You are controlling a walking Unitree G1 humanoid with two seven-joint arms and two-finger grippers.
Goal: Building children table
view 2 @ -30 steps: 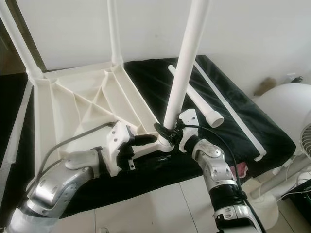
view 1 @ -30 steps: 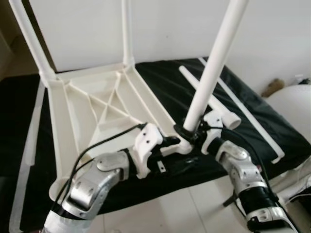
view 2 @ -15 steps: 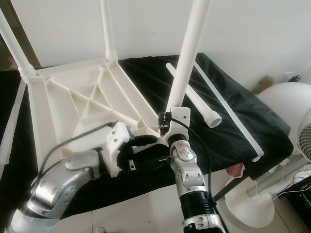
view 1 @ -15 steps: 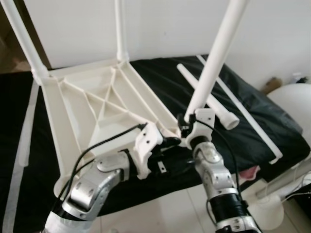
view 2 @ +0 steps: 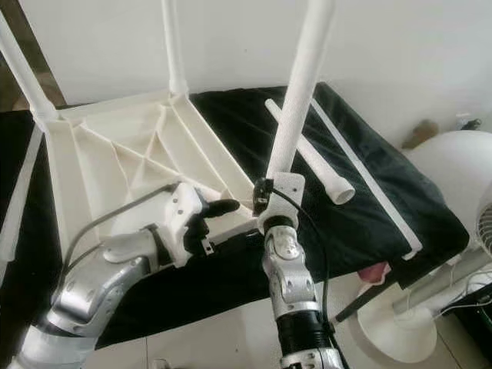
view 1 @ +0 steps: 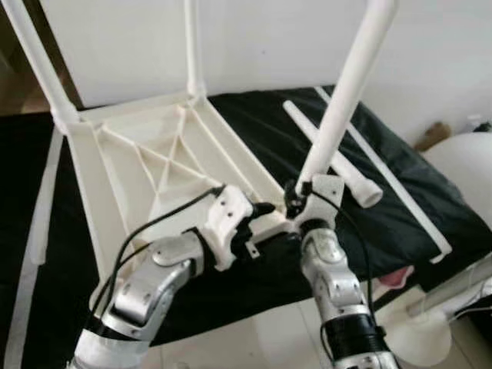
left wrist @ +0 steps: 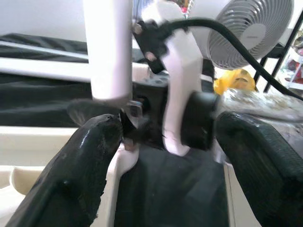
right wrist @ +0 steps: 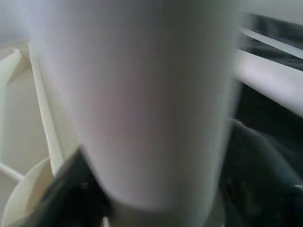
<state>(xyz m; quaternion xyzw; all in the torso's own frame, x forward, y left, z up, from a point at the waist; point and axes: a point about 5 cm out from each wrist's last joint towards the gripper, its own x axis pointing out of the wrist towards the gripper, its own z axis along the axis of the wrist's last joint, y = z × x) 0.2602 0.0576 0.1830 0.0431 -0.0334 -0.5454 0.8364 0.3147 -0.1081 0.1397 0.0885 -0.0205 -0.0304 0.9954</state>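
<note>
Right wrist view is nearly all white leg, blurred, with a black finger on each side of it, so the right gripper is clamped on the leg at its lowest part. Eye views put that gripper at the near right corner of the upturned tabletop, wrist pointing up from below, leg rising tilted up and to the right, out of the top of the picture. Leg's foot sits at the corner socket; cannot tell if it is seated.

Left gripper is just left of the right one, at the same corner. Left wrist view shows its 2 fingers spread wide, with the tabletop's corner rim between them, the leg and the right gripper's white mount straight ahead. Whether the fingers press on the rim is unclear, nothing is clearly held.

Tabletop lies underside up, ribs showing, on a black cloth over a low surface. 2 more legs stand upright in its far corners: far left leg and far middle leg. A loose leg lies on the cloth to the right of the tabletop, and a thin white strip lies beyond it, both running diagonally. Another white strip lies along the cloth's left side. A fan stands on the floor at far right, off the cloth.
</note>
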